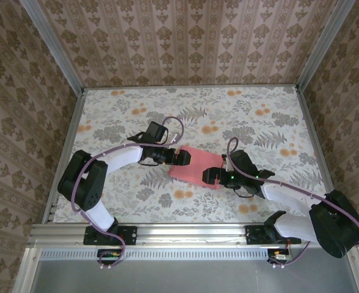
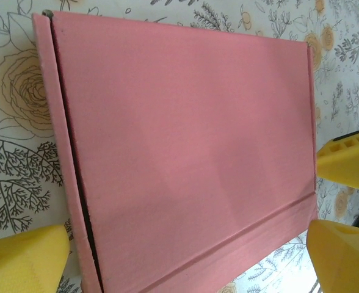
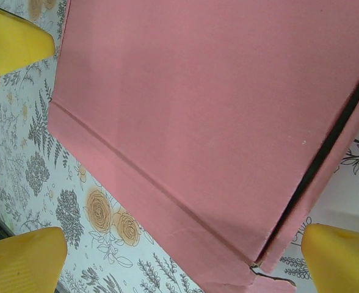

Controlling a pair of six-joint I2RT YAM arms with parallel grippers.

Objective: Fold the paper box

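both arms reach inward, left pincer (image 1: 182, 157) and right pincer (image 1: 212, 176) spread wide, empty, over the paper box (image 1: 195, 166).

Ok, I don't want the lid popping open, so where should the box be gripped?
Probably across the seam edge, coming in level from that side, jaws above and below: the box lies flat and slim, and pinching there holds it shut.

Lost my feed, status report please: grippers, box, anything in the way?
Left gripper open at paper box left end. Right gripper open at its right end. Box folded slim, one seam gaping. No obstruction seen.
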